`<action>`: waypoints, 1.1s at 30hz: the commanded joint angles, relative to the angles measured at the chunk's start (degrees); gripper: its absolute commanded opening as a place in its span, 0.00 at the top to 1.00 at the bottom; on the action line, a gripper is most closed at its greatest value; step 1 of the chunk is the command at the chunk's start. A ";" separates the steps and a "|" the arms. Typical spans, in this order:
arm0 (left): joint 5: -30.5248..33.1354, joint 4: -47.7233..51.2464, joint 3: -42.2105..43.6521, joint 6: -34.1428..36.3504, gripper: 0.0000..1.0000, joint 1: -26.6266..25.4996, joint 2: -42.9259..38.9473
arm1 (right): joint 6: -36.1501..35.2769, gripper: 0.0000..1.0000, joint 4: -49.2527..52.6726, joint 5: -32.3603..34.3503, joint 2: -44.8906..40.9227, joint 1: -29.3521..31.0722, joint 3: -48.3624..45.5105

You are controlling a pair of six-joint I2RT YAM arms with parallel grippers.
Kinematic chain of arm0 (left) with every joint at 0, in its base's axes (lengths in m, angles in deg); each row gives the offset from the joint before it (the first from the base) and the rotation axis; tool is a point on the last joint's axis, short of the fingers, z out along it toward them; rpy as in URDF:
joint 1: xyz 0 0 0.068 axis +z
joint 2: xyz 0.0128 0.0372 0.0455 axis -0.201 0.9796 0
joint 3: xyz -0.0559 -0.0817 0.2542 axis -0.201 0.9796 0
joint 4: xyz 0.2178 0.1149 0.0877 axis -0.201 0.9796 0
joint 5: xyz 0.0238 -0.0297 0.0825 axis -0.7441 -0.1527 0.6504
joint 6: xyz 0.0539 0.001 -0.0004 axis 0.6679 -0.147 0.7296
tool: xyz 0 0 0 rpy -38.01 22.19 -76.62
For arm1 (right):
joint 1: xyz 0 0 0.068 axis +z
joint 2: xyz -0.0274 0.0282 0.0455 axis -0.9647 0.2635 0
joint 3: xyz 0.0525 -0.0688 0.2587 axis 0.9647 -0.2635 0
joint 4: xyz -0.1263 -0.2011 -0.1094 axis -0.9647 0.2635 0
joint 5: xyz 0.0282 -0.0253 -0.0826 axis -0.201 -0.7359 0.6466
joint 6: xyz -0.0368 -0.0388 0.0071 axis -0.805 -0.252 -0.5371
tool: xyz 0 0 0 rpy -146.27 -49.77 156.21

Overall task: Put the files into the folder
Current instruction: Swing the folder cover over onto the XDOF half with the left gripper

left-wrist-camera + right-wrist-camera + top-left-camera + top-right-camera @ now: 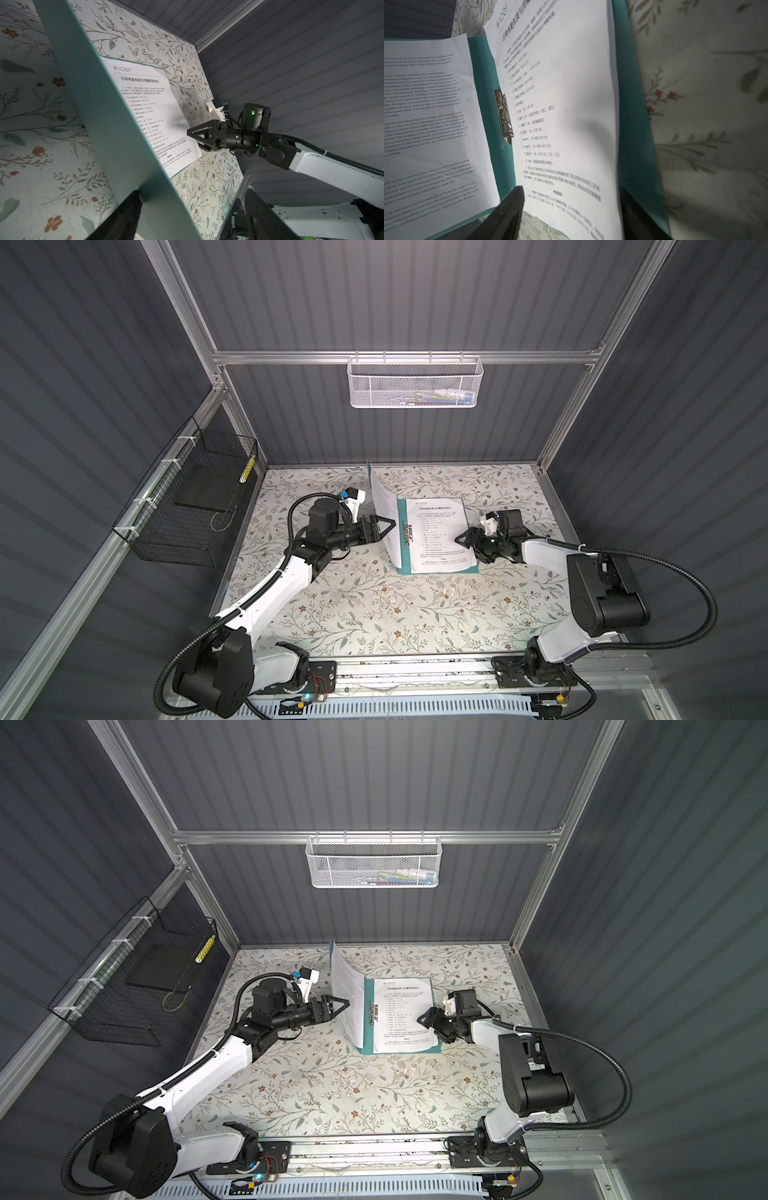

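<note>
- In both top views the folder (401, 510) lies open on the bench (374, 614). One cover is flat with the files (440, 537) on it, and the other is raised near upright along the spine.
- The left tool (384, 526) is at the raised cover's outer face. The right tool (464, 540) hovers at the files' outer edge, away from the spine, fingers spread.
- A white mesh basket (415, 383) on the back rail holds a few coloured items (449, 397), too small to name. A black wire basket (183, 506) on the side wall holds a flat black slab (205, 487) and a yellow stick (247, 470).
- Left wrist view: the left tool (193, 191) is spread wide. The teal cover's edge stands between its fingers and touches one finger (133, 207); nothing is pinched. With only that one contact, I judge the cover may tip outward flat or drop shut onto the right tool.
- Right wrist view: the right tool (571, 189) is spread above the printed sheet, gripping nothing. A second sheet (429, 104) lies against the raised cover.
- The metal clip (504, 118) sits just beside the top sheet's edge; I cannot tell whether it clamps the paper. If it does not, closing the cover could drag or crease loose sheets, or push one past the folder's edge.
</note>
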 commanded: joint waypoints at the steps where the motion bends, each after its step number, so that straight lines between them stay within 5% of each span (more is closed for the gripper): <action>1: 2.32 0.77 -4.22 0.93 0.21 -3.62 3.10 | 0.38 0.29 -0.03 2.06 -3.65 -0.16 -1.70; 11: 4.53 -0.36 -13.14 1.81 0.21 -13.30 15.05 | -2.50 0.24 11.77 14.83 -20.09 -4.94 -4.54; 17: 4.14 -0.95 -15.75 1.80 0.21 -15.20 18.30 | -2.55 0.23 13.93 14.35 -26.12 -8.53 -5.92; 33: 7.84 2.50 -17.89 6.60 0.21 -15.31 20.61 | -2.50 0.23 12.54 11.89 -22.99 -9.33 -5.16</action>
